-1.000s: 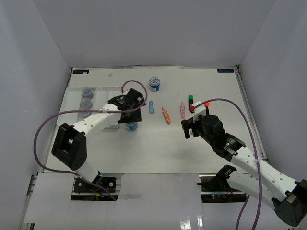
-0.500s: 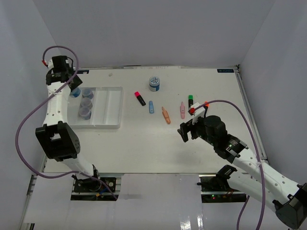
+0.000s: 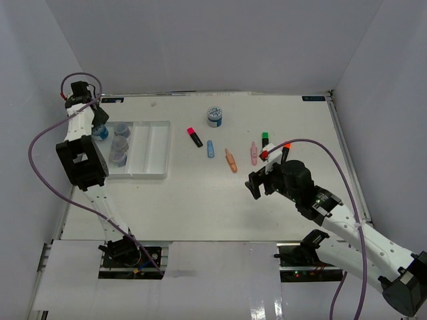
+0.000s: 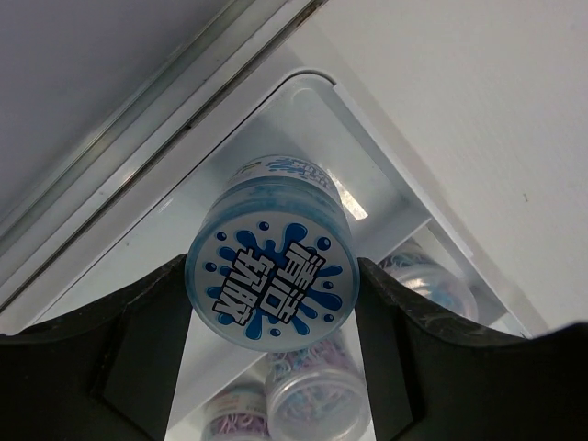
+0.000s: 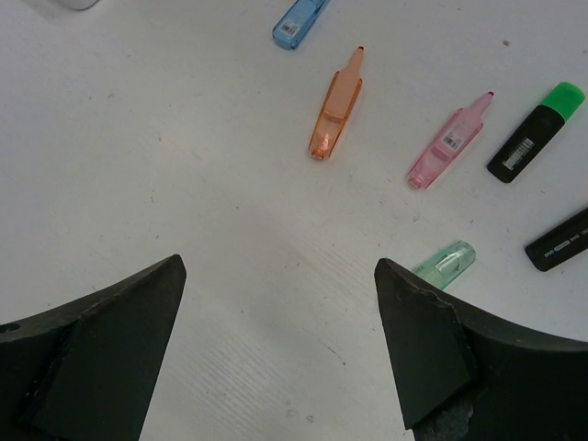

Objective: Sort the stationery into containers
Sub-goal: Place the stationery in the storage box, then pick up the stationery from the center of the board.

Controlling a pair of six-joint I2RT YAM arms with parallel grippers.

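Found the left gripper (image 3: pixel 100 127) at the far left, clamped on a blue-lidded jar (image 4: pixel 271 280), one finger pressed to each side, printed lid facing the wrist camera. Saw that jar held over the far left corner of the white tray (image 3: pixel 157 148); could not tell whether its base touched the tray floor. Counted three clear jars (image 3: pixel 120 143) in a row along the tray's left part, just beside the held one; could not tell which compartment.

Right of the tray, on the table (image 3: pixel 200 207), noted a second blue-lidded jar (image 3: pixel 214 116) upright toward the far edge. Then, apart from one another, saw a pink-capped highlighter (image 3: pixel 194 137), a blue marker (image 3: pixel 211 149), an orange marker (image 3: pixel 231 161), a pink marker (image 3: pixel 253 153) and a green-capped highlighter (image 3: pixel 265 139).

Found the right gripper (image 5: pixel 276 266) above bare table nearer than the markers, its fingers spread wide with nothing between them. Spotted a green marker (image 5: pixel 446 262) close to its right finger, and beside that a black highlighter (image 5: pixel 559 243), its cap cut off by the frame edge
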